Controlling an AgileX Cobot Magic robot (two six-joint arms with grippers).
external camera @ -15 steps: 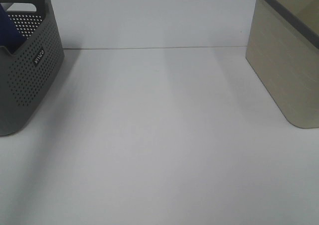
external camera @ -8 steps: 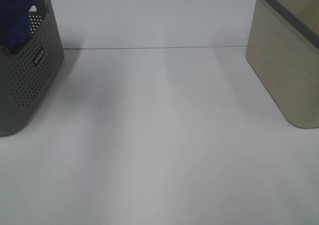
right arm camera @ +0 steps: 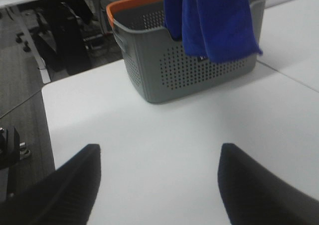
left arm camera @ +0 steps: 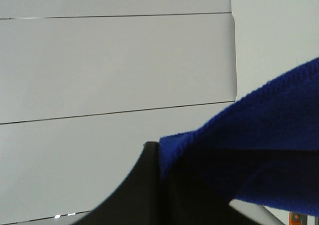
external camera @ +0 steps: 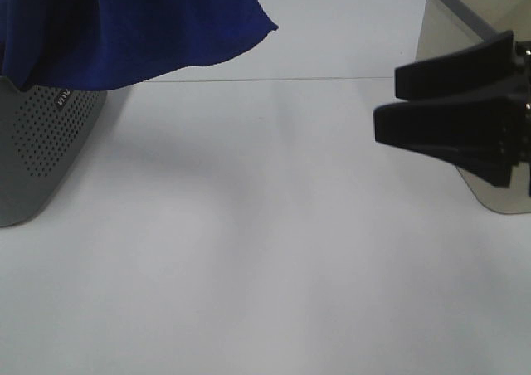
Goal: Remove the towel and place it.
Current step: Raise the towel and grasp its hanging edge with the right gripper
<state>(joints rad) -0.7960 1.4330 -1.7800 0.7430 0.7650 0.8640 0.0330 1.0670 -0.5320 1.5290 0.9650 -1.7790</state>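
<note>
The deep blue towel [external camera: 124, 26] hangs in the air over the grey perforated basket [external camera: 41, 143] at the far left, and its lower edge drapes past the basket's rim. In the left wrist view the towel [left arm camera: 269, 130] is bunched against the dark finger of my left gripper [left arm camera: 158, 158], which is shut on it. My right gripper [external camera: 386, 101] hovers at the right side above the table, open, with nothing between its fingers. The right wrist view has the towel [right arm camera: 214, 16] dangling in front of the grey basket [right arm camera: 184, 70], well beyond my right gripper [right arm camera: 159, 150].
A beige bin [external camera: 440, 35] with a dark rim stands at the back right, partly behind the right gripper. The white table [external camera: 249, 226] stretches between the two containers. Off the table's left edge, the right wrist view takes in chairs [right arm camera: 65, 31] and floor.
The towel has risen out of the grey basket and swung out to the right, now spread wide. The right gripper has come into view from the right.
</note>
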